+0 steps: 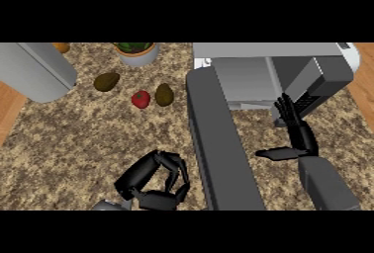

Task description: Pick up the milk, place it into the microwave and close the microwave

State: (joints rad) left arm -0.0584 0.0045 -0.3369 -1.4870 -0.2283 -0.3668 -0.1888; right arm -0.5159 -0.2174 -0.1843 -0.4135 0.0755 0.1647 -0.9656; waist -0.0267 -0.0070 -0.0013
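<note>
The microwave (321,59) stands at the back right with its dark door (219,148) swung wide open, reaching down the middle of the view. A pale grey box shape (245,81) fills its cavity; I cannot tell whether that is the milk, and no carton shows on the counter. My right hand (298,133) is just in front of the cavity. Its fingers are straight and point at the opening, its thumb sticks out to the left, and it holds nothing. My left hand (157,185) rests low at the left of the door, fingers relaxed and bent, empty.
A large silver cylinder (36,69) lies at the back left. On the counter (73,143) are a potted plant (136,52), two brown oval fruits (107,81) (164,94), a red fruit (140,99) and an orange thing (62,47).
</note>
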